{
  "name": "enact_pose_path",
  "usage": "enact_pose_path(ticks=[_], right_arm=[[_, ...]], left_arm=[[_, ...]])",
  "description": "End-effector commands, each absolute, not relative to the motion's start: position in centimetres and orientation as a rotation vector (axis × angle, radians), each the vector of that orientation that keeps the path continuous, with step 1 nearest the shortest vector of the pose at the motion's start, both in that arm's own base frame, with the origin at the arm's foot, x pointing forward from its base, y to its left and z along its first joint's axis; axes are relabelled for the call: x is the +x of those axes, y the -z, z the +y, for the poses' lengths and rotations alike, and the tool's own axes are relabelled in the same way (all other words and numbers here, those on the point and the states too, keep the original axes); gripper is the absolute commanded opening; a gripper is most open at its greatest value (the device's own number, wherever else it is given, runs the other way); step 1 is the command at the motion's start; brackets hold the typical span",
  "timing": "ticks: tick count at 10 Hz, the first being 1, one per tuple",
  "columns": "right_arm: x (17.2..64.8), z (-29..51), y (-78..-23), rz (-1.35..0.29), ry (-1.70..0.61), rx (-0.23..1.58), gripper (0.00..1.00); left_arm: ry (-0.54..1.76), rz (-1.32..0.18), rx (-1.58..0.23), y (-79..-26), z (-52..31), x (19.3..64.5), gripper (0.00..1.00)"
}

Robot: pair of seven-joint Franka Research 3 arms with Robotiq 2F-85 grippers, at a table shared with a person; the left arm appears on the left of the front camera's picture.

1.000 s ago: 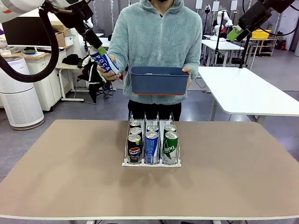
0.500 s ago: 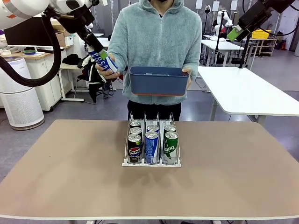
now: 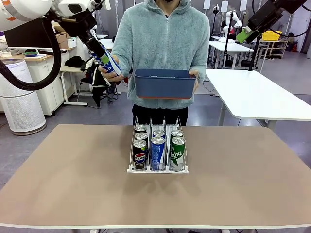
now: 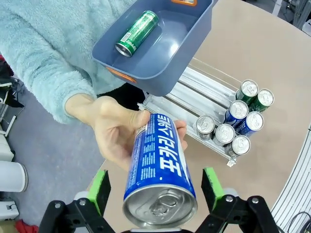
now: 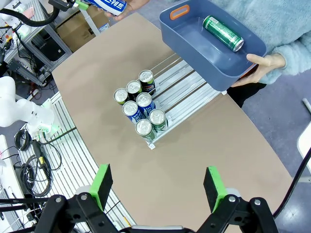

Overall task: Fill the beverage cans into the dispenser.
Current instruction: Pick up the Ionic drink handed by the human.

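A person's hand [image 4: 112, 131] holds a blue Pocari beverage can [image 4: 160, 165] up at the table's far left, silver top towards my left wrist camera. My left gripper [image 4: 155, 189] is open, one green pad on each side of the can with a small gap. In the front view that can [image 3: 109, 62] slants just below the left gripper [image 3: 100, 50]. The dispenser [image 3: 158, 167] stands mid-table with several cans [image 3: 158, 150] at the front of its three lanes. My right gripper [image 5: 158, 187] is open, high above the table [image 3: 243, 35].
The person's other hand holds a dark-blue bin [image 3: 165, 83] above the far edge of the table; one green can [image 5: 222, 33] lies in it. The back of the dispenser's lanes [image 5: 182, 90] has free room. The brown tabletop [image 3: 73, 179] is bare around the dispenser.
My left arm has shifted slightly down, and the hand-held blue can tilts more. The right arm, bin and dispenser stay put.
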State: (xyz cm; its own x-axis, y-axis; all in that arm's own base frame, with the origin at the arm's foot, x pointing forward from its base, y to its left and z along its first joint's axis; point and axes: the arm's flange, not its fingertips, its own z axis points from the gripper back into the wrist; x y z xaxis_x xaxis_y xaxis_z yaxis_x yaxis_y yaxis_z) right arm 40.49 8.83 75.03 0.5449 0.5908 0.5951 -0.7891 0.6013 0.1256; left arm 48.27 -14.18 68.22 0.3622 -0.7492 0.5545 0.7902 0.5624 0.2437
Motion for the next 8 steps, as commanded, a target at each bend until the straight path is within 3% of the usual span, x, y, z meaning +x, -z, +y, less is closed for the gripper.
enact_pose_path(ticks=[1,3,4,5,6,7,8], right_arm=[[40.48,8.78,-74.87,-0.534,-0.847,0.410,1.00],[40.48,8.78,-74.87,-0.534,-0.847,0.410,1.00],[40.48,8.78,-74.87,-0.534,-0.847,0.410,1.00],[40.48,8.78,-74.87,-0.534,-0.847,0.410,1.00],[40.48,8.78,-74.87,-0.534,-0.847,0.410,1.00],[40.48,8.78,-74.87,-0.534,-0.847,0.410,1.00],[40.48,8.78,-74.87,-0.534,-0.847,0.410,1.00]], left_arm=[[0.998,-0.679,-0.079,-68.16,-14.31,48.30,1.00],[0.993,-0.677,-0.067,-68.27,-14.21,48.26,1.00],[0.979,-0.666,-0.068,-68.45,-14.18,48.10,0.40],[0.970,-0.670,-0.068,-68.54,-14.44,47.92,0.40],[0.967,-0.672,-0.066,-68.57,-14.43,47.87,0.00],[0.969,-0.668,-0.066,-68.60,-14.20,47.85,0.34],[0.957,-0.671,-0.059,-68.62,-14.10,47.88,0.00]])
